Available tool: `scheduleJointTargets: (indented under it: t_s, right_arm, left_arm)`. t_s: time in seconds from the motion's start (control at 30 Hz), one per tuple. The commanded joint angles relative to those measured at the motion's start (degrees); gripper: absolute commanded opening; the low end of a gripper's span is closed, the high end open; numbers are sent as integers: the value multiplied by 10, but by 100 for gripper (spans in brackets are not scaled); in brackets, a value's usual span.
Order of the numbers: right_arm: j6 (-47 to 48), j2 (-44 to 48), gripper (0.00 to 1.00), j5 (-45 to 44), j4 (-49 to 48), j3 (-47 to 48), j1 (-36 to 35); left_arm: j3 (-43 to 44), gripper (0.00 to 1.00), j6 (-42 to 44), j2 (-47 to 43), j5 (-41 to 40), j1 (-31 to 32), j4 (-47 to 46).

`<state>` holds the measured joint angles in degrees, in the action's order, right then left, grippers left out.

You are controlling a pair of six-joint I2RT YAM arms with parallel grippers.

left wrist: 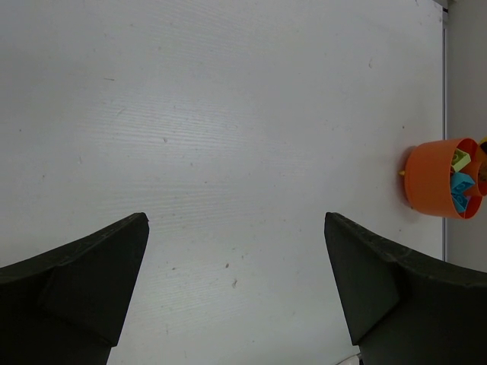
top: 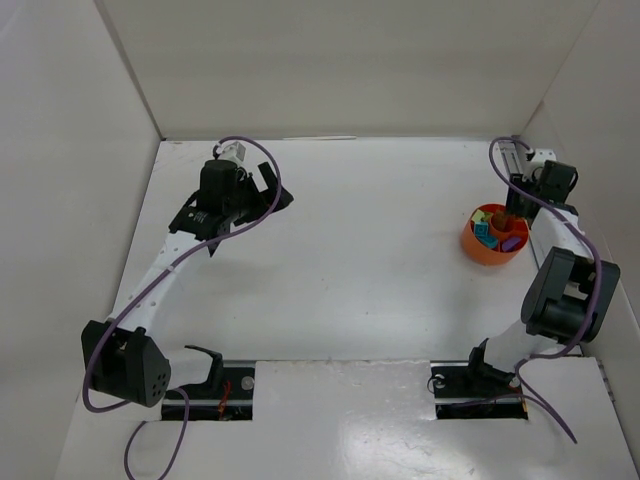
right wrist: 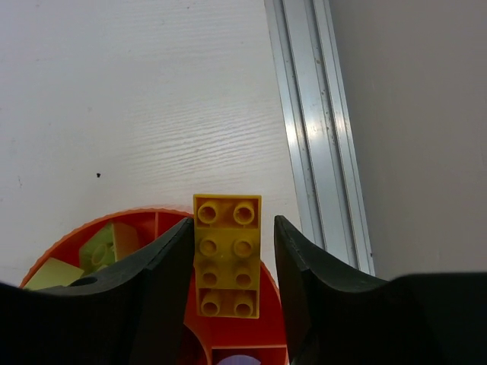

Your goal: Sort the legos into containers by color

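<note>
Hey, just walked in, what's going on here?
It's sorting toy bricks into an orange divided bowl on the right side of the table. The right end effector hangs over the bowl's rim with a yellow brick between its fingers; whether it's gripped or loose, I can't tell. Pale green bricks and teal bricks already lie in the bowl. The left end effector is wide open over the table, holding nothing.
</note>
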<state>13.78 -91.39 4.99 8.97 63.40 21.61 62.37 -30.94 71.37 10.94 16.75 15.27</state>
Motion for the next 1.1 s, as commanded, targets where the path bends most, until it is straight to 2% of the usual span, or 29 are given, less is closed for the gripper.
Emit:
scheduleJointTargets:
  t_s: [0.0, 0.3, 0.53, 0.73, 0.93, 1.07]
  right_arm:
    - [-3, 27, 51, 7, 17, 5, 6]
    - [-3, 53, 52, 25, 27, 5, 6]
    - [-3, 84, 55, 78, 39, 10, 6]
    - [-3, 110, 56, 67, 51, 16, 6]
    - [-3, 173, 65, 62, 57, 28, 6]
    - [8, 224, 72, 113, 63, 20, 6]
  left_arm:
    - [-2, 100, -3, -21, 2, -1, -16]
    - [-8, 100, -3, -21, 2, -1, -16]
    - [-8, 100, -3, -21, 13, -1, -21]
    - [-8, 100, -3, -16, 18, -1, -26]
    - [-8, 100, 3, -40, 18, -1, -26]
    - [-13, 100, 8, -74, -3, -1, -14]
